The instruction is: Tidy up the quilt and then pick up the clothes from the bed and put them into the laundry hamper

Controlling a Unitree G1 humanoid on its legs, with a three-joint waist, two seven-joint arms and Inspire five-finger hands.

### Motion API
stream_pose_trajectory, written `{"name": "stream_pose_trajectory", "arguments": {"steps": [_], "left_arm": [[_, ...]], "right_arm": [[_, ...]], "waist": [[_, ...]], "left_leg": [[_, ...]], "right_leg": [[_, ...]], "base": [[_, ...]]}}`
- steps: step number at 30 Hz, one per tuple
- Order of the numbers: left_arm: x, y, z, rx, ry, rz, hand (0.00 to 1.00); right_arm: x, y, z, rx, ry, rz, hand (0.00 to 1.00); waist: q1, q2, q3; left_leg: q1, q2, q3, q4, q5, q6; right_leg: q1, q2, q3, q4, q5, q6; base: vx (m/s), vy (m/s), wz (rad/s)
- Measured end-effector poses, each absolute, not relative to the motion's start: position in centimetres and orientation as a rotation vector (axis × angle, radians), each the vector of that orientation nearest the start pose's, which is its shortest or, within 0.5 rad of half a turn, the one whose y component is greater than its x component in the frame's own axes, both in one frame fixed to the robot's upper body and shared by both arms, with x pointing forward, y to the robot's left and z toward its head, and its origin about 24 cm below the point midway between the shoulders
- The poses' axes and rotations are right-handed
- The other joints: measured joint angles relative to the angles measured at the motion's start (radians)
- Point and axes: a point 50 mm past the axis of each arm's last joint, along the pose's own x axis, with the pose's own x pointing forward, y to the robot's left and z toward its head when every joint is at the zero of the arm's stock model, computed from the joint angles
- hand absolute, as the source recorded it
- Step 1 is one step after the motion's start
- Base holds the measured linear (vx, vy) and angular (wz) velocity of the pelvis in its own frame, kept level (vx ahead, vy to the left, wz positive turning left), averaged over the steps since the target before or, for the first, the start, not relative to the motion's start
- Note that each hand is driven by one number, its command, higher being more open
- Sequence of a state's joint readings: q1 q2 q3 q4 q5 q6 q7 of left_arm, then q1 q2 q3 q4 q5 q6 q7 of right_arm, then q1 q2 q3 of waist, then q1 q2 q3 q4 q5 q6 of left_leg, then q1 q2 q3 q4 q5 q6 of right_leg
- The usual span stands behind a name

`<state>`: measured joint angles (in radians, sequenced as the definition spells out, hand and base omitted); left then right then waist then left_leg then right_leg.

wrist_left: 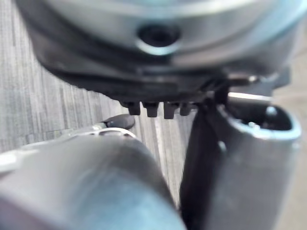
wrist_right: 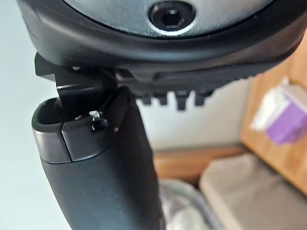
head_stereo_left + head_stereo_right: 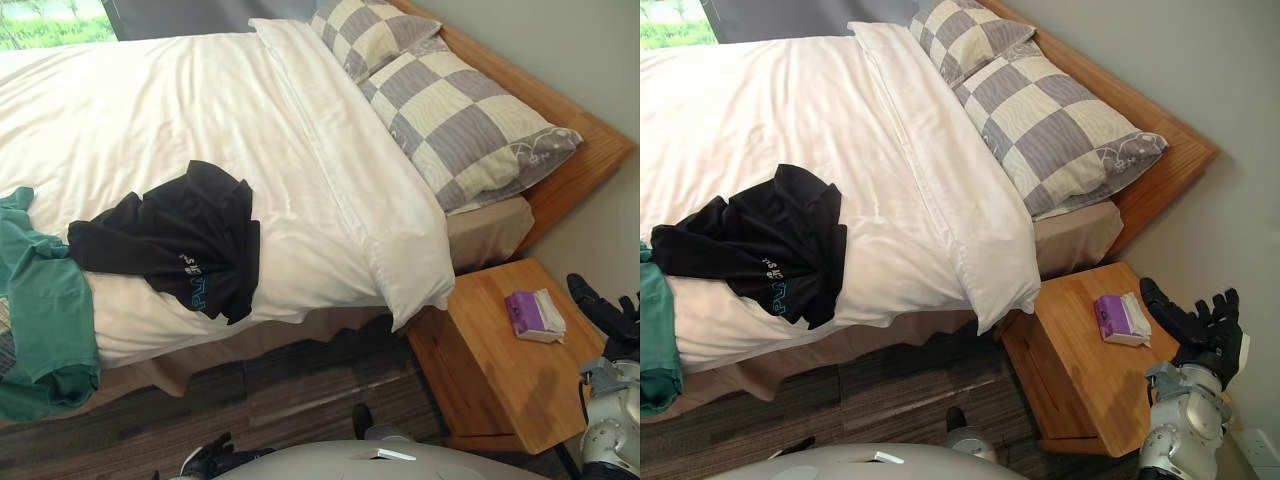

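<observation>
A white quilt point(image 3: 150, 110) lies spread over the bed, with a long fold point(image 3: 370, 190) running below the pillows. A crumpled black garment point(image 3: 185, 240) sits on the quilt near the bed's front edge. A green garment point(image 3: 40, 320) hangs over that edge at the far left. My right hand point(image 3: 1208, 330) is raised beside the nightstand, fingers straight and holding nothing, well away from the clothes. Hanging low over the striped carpet, my left hand point(image 1: 158, 67) has its fingers straight and its thumb point(image 1: 240, 158) apart, and it is empty.
Two checkered pillows point(image 3: 450, 120) lean by the wooden headboard point(image 3: 590, 140). A wooden nightstand point(image 3: 500, 380) stands beside the bed with a purple tissue pack point(image 3: 532, 314) on it. Dark striped carpet point(image 3: 280, 400) runs along the bed's front.
</observation>
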<state>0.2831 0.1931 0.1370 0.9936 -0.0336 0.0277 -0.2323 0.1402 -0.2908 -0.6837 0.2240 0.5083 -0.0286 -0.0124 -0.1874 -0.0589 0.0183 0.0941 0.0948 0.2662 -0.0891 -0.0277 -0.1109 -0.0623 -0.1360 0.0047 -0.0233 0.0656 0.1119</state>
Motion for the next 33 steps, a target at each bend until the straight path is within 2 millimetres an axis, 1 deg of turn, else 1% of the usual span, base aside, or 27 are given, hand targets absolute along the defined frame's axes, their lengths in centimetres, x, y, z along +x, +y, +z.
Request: {"name": "stream_pose_trajectory", "arguments": {"steps": [1,3,5,6,7,10,11,13,14,15,16,17,18,19,20,21,22,23,24,25,26,33], "left_arm": [[1.9,23.5,-16.1,-0.083,1.271,0.105,1.0],[1.8,23.4,-16.1,-0.088,1.274,0.101,1.0],[1.7,23.4,-16.1,-0.094,1.279,0.096,1.0],[1.7,23.4,-16.2,-0.095,1.28,0.094,1.0],[1.7,23.4,-16.1,-0.096,1.279,0.093,1.0],[1.8,23.5,-16.1,-0.097,1.274,0.092,1.0],[2.0,23.6,-16.1,-0.099,1.268,0.086,1.0],[2.5,23.5,-16.1,-0.115,1.251,0.087,1.0],[2.7,23.5,-16.0,-0.122,1.244,0.087,1.0],[3.3,23.4,-16.0,-0.126,1.228,0.083,1.0],[3.6,23.4,-16.0,-0.128,1.221,0.082,1.0],[4.3,23.4,-15.9,-0.134,1.2,0.078,1.0],[4.9,23.2,-15.9,-0.143,1.177,0.072,1.0],[5.2,23.1,-15.8,-0.147,1.166,0.068,1.0],[5.8,22.9,-15.7,-0.161,1.14,0.066,1.0],[6.3,22.8,-15.6,-0.174,1.116,0.065,1.0],[6.6,22.7,-15.5,-0.177,1.104,0.061,1.0],[7.2,22.4,-15.4,-0.194,1.074,0.057,1.0],[7.5,22.3,-15.3,-0.202,1.06,0.053,1.0],[8.2,22.0,-15.1,-0.216,1.031,0.044,1.0],[10.9,18.7,-14.4,-0.309,0.914,-0.031,1.0],[11.0,18.7,-14.4,-0.308,0.915,-0.031,1.0]], "right_arm": [[15.6,-37.4,3.0,0.256,0.01,-0.752,0.0],[17.1,-37.9,3.9,0.294,-0.016,-0.684,0.0],[20.0,-38.6,5.4,0.377,-0.067,-0.587,0.0],[20.7,-38.6,5.9,0.388,-0.08,-0.567,0.0],[22.0,-38.6,6.8,0.405,-0.112,-0.522,0.0],[25.6,-37.2,9.9,0.45,-0.216,-0.369,0.0],[27.1,-36.4,11.5,0.468,-0.269,-0.301,0.0],[29.2,-35.0,14.2,0.479,-0.343,-0.208,0.0],[29.8,-34.6,15.0,0.479,-0.364,-0.183,0.0],[31.0,-33.7,17.1,0.483,-0.42,-0.13,0.0],[31.4,-33.3,17.9,0.483,-0.442,-0.115,0.0],[32.1,-32.7,19.4,0.485,-0.489,-0.1,0.0],[32.6,-32.3,20.8,0.492,-0.531,-0.098,0.0],[32.7,-32.1,21.4,0.5,-0.551,-0.098,0.0],[33.0,-31.8,22.8,0.521,-0.597,-0.101,0.0],[33.2,-31.6,23.9,0.531,-0.628,-0.1,0.0],[33.3,-31.5,24.4,0.536,-0.641,-0.1,0.0],[33.4,-31.3,25.3,0.543,-0.664,-0.105,0.0],[33.5,-31.2,25.7,0.546,-0.676,-0.106,0.0],[33.5,-30.9,26.6,0.548,-0.702,-0.103,0.0],[31.6,-27.8,31.6,0.481,-0.927,-0.004,0.0],[31.6,-27.7,31.6,0.478,-0.925,0.0,0.0]], "waist": [[0.003,0.005,-0.006],[0.006,0.008,-0.01],[0.008,0.015,-0.012],[0.011,0.017,-0.012],[0.02,0.02,-0.011],[0.042,0.028,-0.012],[0.05,0.031,-0.006],[0.066,0.039,0.01],[0.071,0.042,0.013],[0.083,0.043,0.034],[0.088,0.045,0.043],[0.1,0.047,0.069],[0.109,0.054,0.09],[0.114,0.058,0.101],[0.132,0.068,0.129],[0.14,0.079,0.153],[0.141,0.084,0.167],[0.151,0.096,0.194],[0.156,0.103,0.207],[0.158,0.117,0.24],[0.17,0.196,0.357],[0.171,0.195,0.357]], "left_leg": [[0.0,-0.003,-0.003,0.0,0.0,0.001],[0.0,-0.008,-0.004,0.0,-0.001,0.003],[-0.001,-0.016,-0.011,0.0,-0.001,0.006],[-0.001,-0.017,-0.015,0.0,-0.001,0.006],[-0.002,-0.018,-0.025,0.0,0.0,0.007],[-0.014,-0.019,-0.048,0.0,0.005,0.012],[-0.018,-0.021,-0.059,0.001,0.01,0.016],[-0.024,-0.021,-0.073,0.001,0.015,0.017],[-0.031,-0.021,-0.08,0.001,0.017,0.018],[-0.044,-0.021,-0.1,0.001,0.023,0.019],[-0.052,-0.021,-0.11,0.001,0.026,0.019],[-0.061,-0.022,-0.123,0.004,0.031,0.019],[-0.079,-0.023,-0.138,0.001,0.038,0.02],[-0.087,-0.023,-0.145,0.001,0.041,0.02],[-0.1,-0.023,-0.151,0.002,0.048,0.022],[-0.122,-0.022,-0.159,0.002,0.053,0.023],[-0.126,-0.023,-0.162,0.003,0.055,0.023],[-0.144,-0.023,-0.163,0.004,0.059,0.022],[-0.155,-0.022,-0.163,0.004,0.061,0.022],[-0.173,-0.023,-0.163,0.003,0.063,0.023],[-0.241,-0.016,-0.076,0.006,0.091,0.037],[-0.237,-0.013,-0.076,0.006,0.095,0.035]], "right_leg": [[0.001,-0.002,-0.001,0.001,-0.002,0.002],[0.001,-0.007,-0.001,0.001,-0.002,0.002],[0.003,-0.016,-0.008,0.001,0.001,-0.001],[0.005,-0.017,-0.013,0.001,0.001,-0.001],[0.011,-0.02,-0.024,-0.001,0.001,-0.001],[0.013,-0.021,-0.048,-0.002,0.002,0.001],[0.015,-0.022,-0.059,-0.002,0.002,0.0],[0.018,-0.023,-0.073,-0.004,0.002,0.0],[0.017,-0.024,-0.081,-0.006,0.002,0.0],[0.017,-0.026,-0.1,-0.009,0.003,0.001],[0.016,-0.027,-0.11,-0.009,0.003,0.001],[0.015,-0.029,-0.122,-0.01,0.004,0.001],[0.008,-0.032,-0.133,-0.009,0.005,0.001],[0.003,-0.034,-0.138,-0.008,0.005,0.002],[-0.011,-0.036,-0.138,0.0,0.007,0.002],[-0.028,-0.038,-0.141,0.007,0.007,0.002],[-0.035,-0.039,-0.144,0.007,0.01,0.002],[-0.05,-0.04,-0.144,0.008,0.017,-0.001],[-0.06,-0.039,-0.144,0.008,0.021,-0.001],[-0.077,-0.041,-0.145,0.012,0.024,0.0],[-0.164,-0.045,-0.158,0.077,0.023,0.001],[-0.161,-0.041,-0.152,0.077,0.023,0.001]], "base": [[-0.01,-0.005,0.03],[0.0,0.0,0.0],[0.0,0.013,0.08],[0.0,-0.001,0.18],[0.01,-0.012,0.24],[0.01,-0.019,0.23],[0.0,-0.028,0.23],[-0.01,-0.022,0.22],[-0.01,-0.027,0.34],[-0.01,-0.026,0.35],[-0.02,-0.028,0.42],[-0.02,-0.016,0.39],[-0.02,-0.014,0.38],[-0.02,-0.012,0.29],[-0.03,-0.008,0.2],[-0.02,-0.004,0.16],[-0.04,0.005,0.11],[-0.01,0.005,0.04],[-0.04,0.013,0.01],[0.0,0.0,0.0],[0.0,0.0,0.0],[0.0,0.0,-0.01]]}}
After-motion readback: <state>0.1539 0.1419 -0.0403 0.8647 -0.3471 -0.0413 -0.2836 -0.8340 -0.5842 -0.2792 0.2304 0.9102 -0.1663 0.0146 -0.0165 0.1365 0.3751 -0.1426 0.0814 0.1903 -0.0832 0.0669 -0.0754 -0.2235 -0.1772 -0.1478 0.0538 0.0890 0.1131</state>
